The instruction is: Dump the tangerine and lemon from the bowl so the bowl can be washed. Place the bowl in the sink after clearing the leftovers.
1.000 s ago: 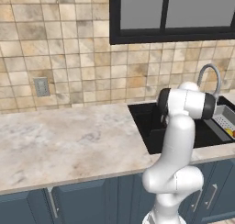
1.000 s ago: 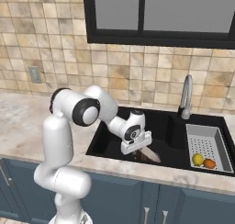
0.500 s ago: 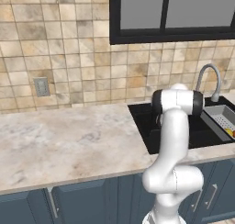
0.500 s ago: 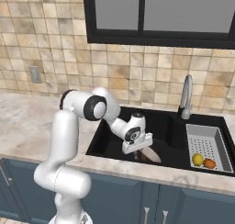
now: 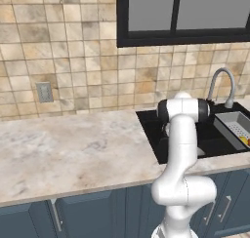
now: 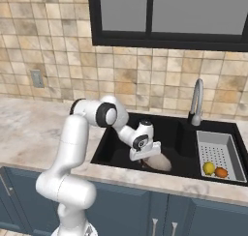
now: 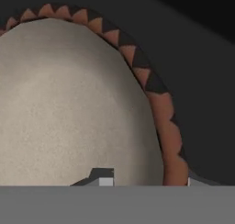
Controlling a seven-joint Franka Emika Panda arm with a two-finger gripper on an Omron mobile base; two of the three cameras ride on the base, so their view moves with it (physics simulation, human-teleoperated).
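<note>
1. Tiled wall and a pale marble counter are running across your view, with a dark window above; the black sink is sitting to the right, a silver tap behind it.
2. Since a second ago the arm's upper links have been swinging round while the gripper is staying low in the sink, so you are looking at the bowl being settled on the basin floor, or very nearly there.
3. You are seeing the arm bent sharply over the counter edge, forearm sloping down and right into the basin, hand pointing downward at the bowl.
4. From the hand camera the bowl's pale inside is lying empty, with one fingertip inside the patterned rim and one outside; the gripper is appearing open around that rim.
5. Farther right, the lemon and the tangerine are resting side by side in the white perforated tray, so the dumping looks finished and only backing away seems left.
</note>
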